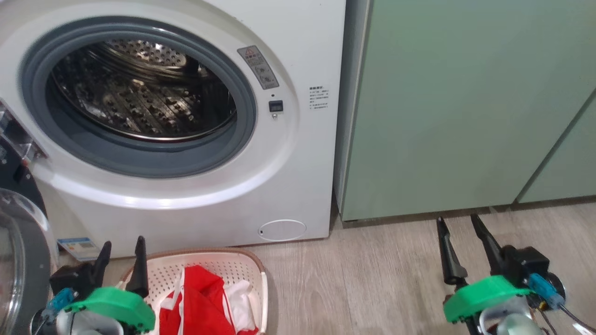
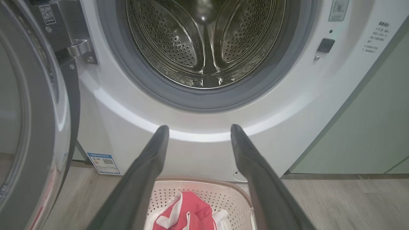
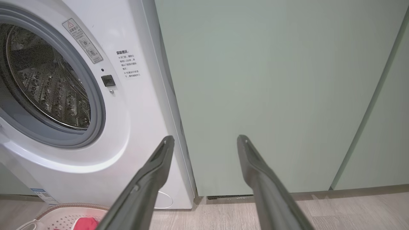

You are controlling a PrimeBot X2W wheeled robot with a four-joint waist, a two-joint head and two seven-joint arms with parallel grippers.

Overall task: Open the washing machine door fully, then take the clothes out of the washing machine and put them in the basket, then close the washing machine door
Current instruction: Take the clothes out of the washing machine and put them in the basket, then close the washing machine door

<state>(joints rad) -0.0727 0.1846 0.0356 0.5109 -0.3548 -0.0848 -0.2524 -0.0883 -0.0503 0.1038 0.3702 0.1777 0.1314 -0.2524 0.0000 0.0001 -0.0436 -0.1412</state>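
The white washing machine [image 1: 288, 153] stands with its drum bare and its door [image 1: 21, 260] swung wide to the left, glass bowl facing out. On the floor before it sits the cream basket [image 1: 242, 265], holding the red clothes [image 1: 200, 302] with white stripes. My left gripper [image 1: 122, 249] hovers open over the basket's left rim; in the left wrist view its fingers [image 2: 150, 166] spread wide above the clothes [image 2: 185, 214], pointing at the washing machine [image 2: 204, 150]. My right gripper [image 1: 458, 223] is open above the floor, far right, its fingers [image 3: 255, 172] facing the cabinets.
Pale green cabinets [image 1: 465, 107] stand right of the machine, close against its side. Wooden floor [image 1: 363, 279] lies open between the basket and my right gripper. The door hinge bracket [image 2: 80, 48] juts out at the machine's left edge.
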